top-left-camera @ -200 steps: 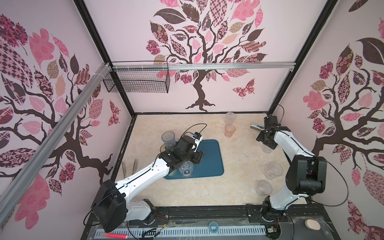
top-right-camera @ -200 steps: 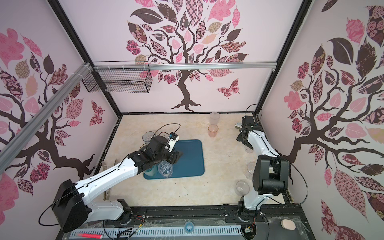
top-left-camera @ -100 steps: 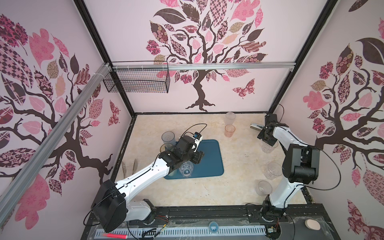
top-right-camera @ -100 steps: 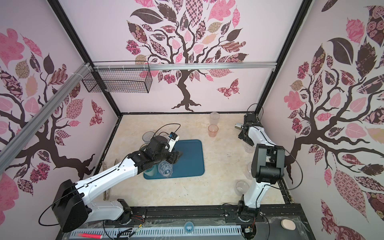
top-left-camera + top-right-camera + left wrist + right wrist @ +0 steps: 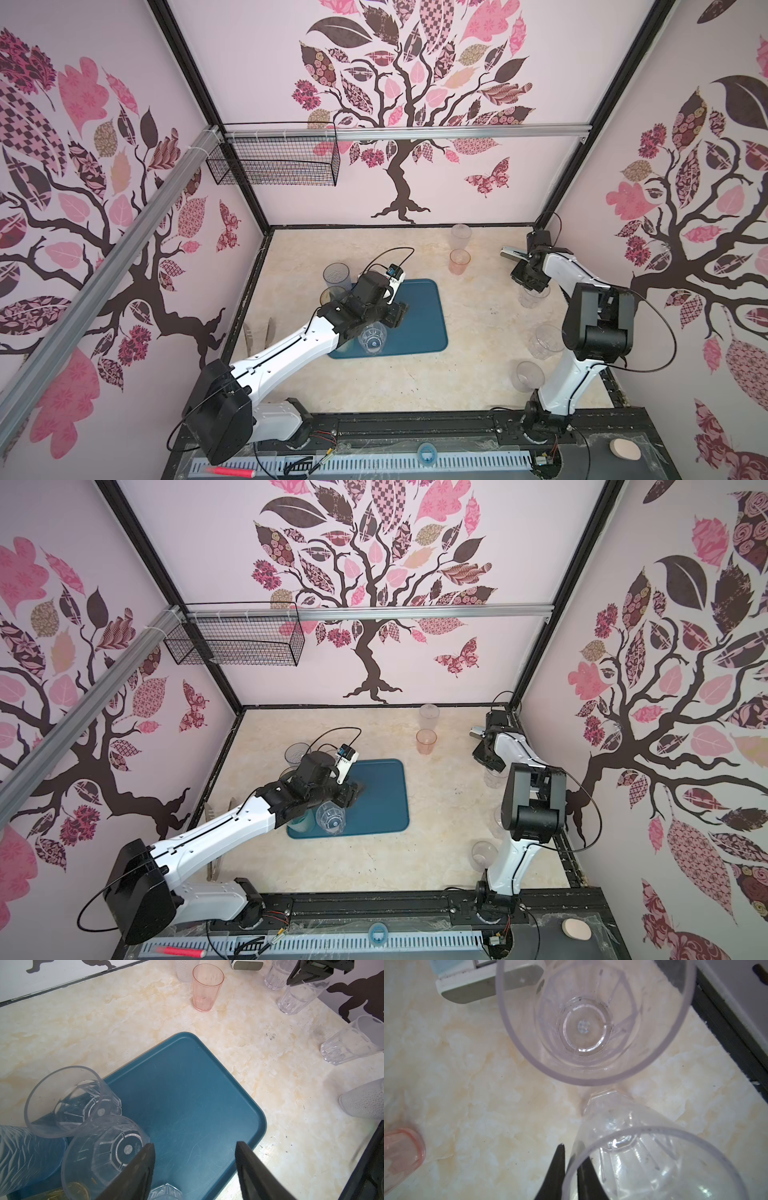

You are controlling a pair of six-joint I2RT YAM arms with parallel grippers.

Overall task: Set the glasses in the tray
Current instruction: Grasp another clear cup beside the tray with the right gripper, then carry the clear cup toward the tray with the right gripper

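Marbled cream table (image 5: pixel 415 382) between tree-decal walls (image 5: pixel 457 174). Toward left edge: tray (image 5: pixel 419 316), glasses (image 5: pixel 371 341) clustered upright at its left end, remainder bare. Left fingers (image 5: pixel 135 1174) spread above tray, holding nothing. By right edge, far half: clear ribbed glass (image 5: pixel 654 1157), upright, long axis vertical, rim wall pinched between right fingers (image 5: pixel 556 1174). Tray leftward of this glass across open table; right arm (image 5: pixel 565 270) nearer. Probable requirement: lift, carry left.

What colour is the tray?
The tray is dark teal-blue; the left wrist view shows it best.
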